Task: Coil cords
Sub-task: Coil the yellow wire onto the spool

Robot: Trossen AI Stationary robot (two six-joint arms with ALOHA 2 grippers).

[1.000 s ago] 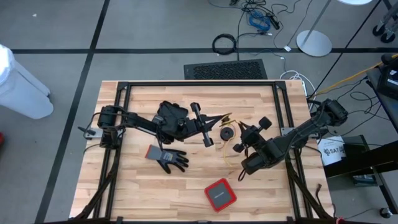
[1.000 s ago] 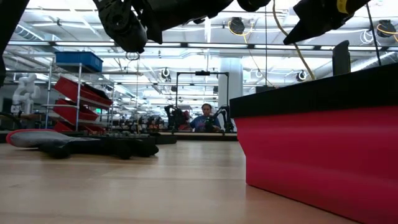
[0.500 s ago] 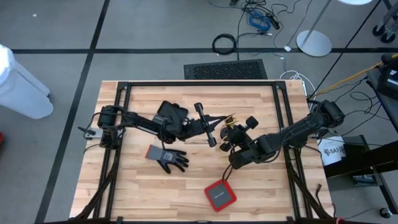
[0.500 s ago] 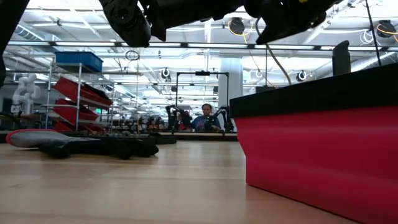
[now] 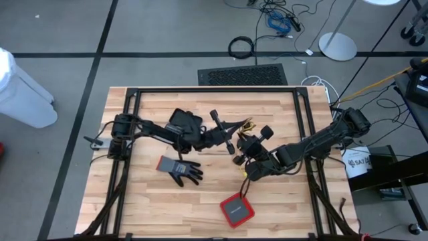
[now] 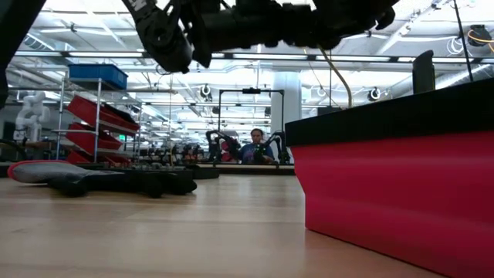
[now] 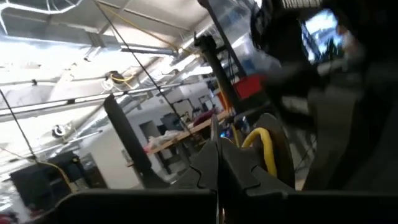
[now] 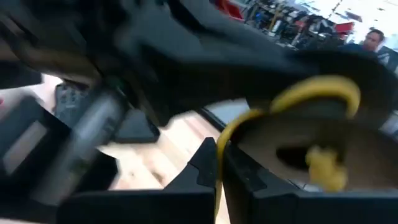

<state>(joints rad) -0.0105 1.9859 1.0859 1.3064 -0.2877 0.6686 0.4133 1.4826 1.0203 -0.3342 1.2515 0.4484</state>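
Both grippers meet above the middle of the table. A thin yellow cord [image 5: 247,124] runs between them, bends into a loop [image 8: 317,93] beyond my right fingers, and its free length hangs toward the table [image 6: 340,77]. My left gripper [image 5: 235,131] comes from the table's left, shut, and points slightly upward. My right gripper [image 5: 243,148] comes from the right, shut on the cord just beside the left one. My left gripper is shut with a thin strand [image 7: 217,202] of the yellow cord showing between its fingers; the fingers themselves hide which part it has. The cord's loop [image 7: 266,144] stands just past the fingertips, clear of the table. My right gripper pinches a straight run of the yellow cord [image 8: 219,158] between its two fingers, and the cord lies along the gap between them. The fingers come nearly level from the table's right. Past the fingertips the cord curls into a loop, lifted clear of the table.
A grey-and-black glove [image 5: 182,169] lies on the wood left of centre. A red box [image 5: 237,209] sits near the front edge, right below the hanging cord. A black frame rail [image 5: 214,90] borders the table. A person sits far off in the room [image 6: 255,143].
My right gripper has moved toward the table's left and slightly toward its far edge, closing up on my left gripper. The wrist has turned as it went. The hanging cord has come along with it. My left gripper has rolled and edged toward the right.
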